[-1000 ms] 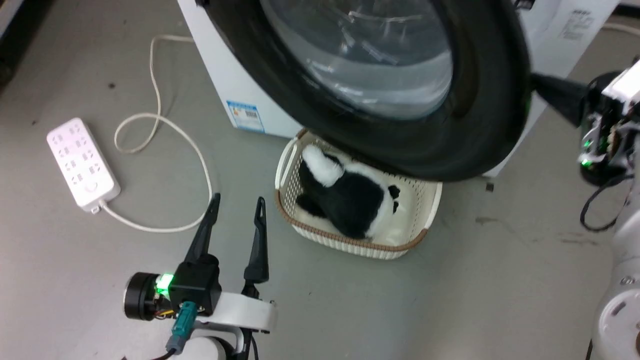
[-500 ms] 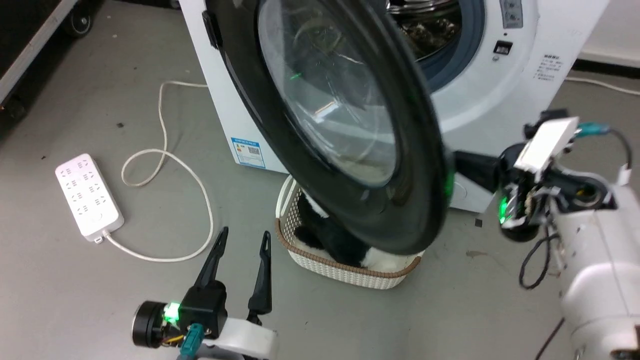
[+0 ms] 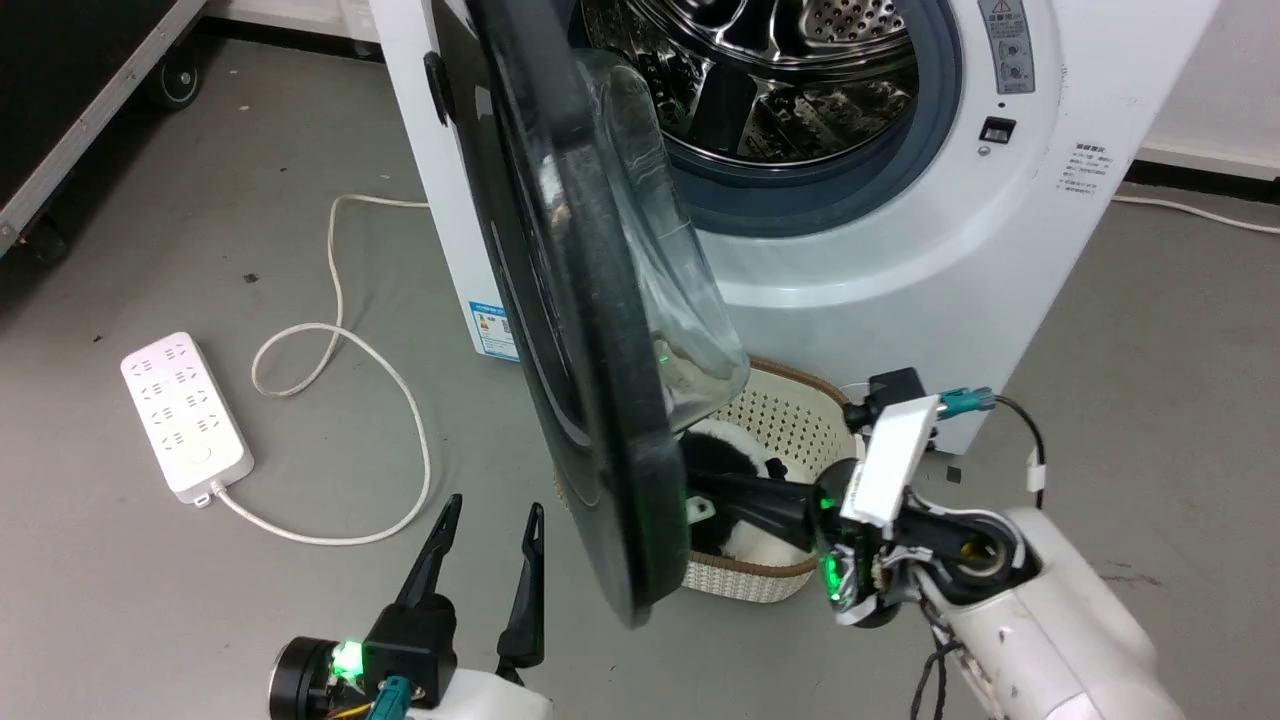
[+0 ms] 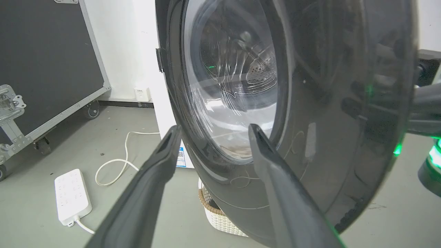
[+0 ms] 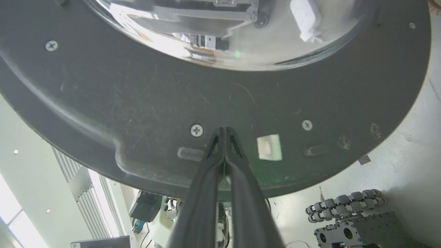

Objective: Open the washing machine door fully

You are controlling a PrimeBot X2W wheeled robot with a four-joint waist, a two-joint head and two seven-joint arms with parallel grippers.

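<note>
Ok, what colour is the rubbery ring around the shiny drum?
Grey-blue. The rubber ring shows best in the head view.

The washing machine door [image 3: 560, 300] is glossy black plastic around clear glass; the drum [image 3: 800, 50] is shiny perforated steel.

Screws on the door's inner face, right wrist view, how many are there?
3. A screw at upper left, one just left of the right gripper tips, one to its right. More may be hidden.
</note>
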